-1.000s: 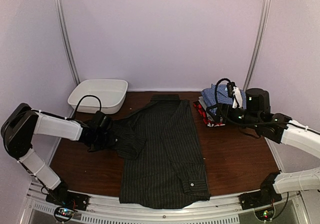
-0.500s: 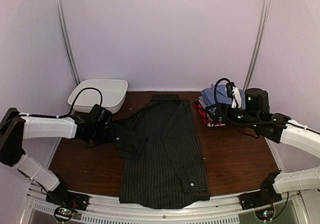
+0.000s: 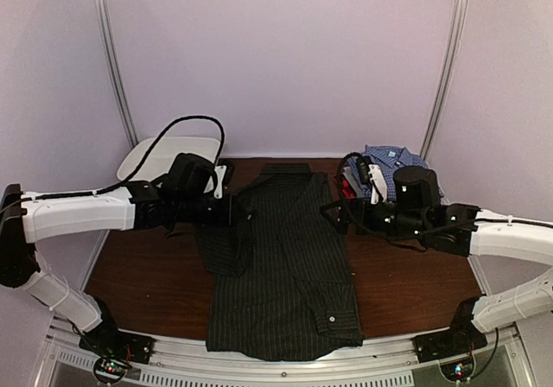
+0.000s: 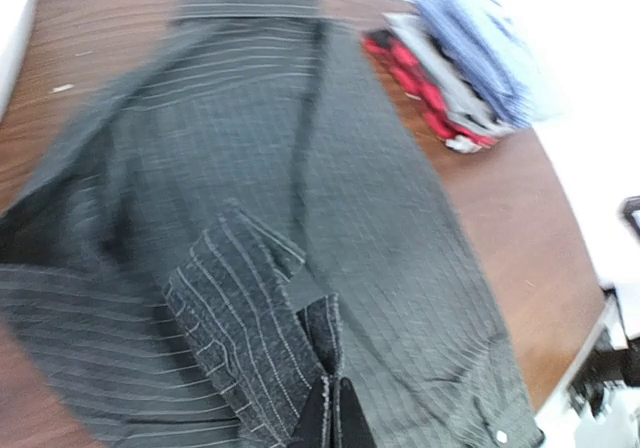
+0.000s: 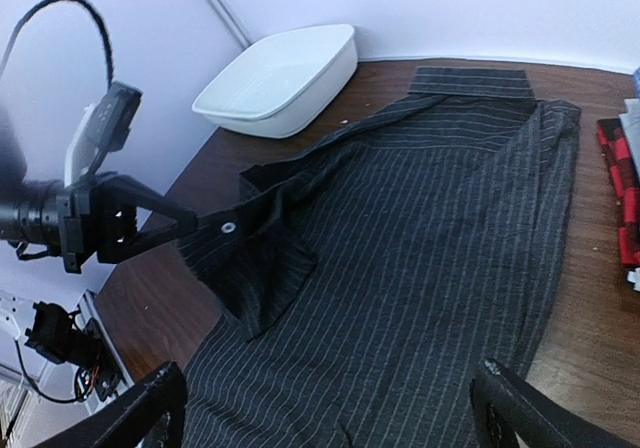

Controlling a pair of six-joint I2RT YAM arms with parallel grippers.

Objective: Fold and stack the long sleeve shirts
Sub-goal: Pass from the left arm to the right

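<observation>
Dark brown wooden table [image 3: 406,275], pretty simple layout. A black pinstriped shirt [image 3: 285,266] is spread down the middle, collar at the far edge and hem right at the near edge. There's a white plastic tub [image 3: 143,158] in the far left corner and a stack of folded shirts [image 3: 389,159] in the far right corner.

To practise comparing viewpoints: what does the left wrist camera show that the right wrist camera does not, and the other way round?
Only the left wrist view: the stack of folded shirts nearly whole, blue on top; the right wrist view catches just its edge. Only the right wrist view: the white tub and the left gripper from outside, jaws shut on the black striped shirt. Both: that shirt spread on the brown table.
</observation>
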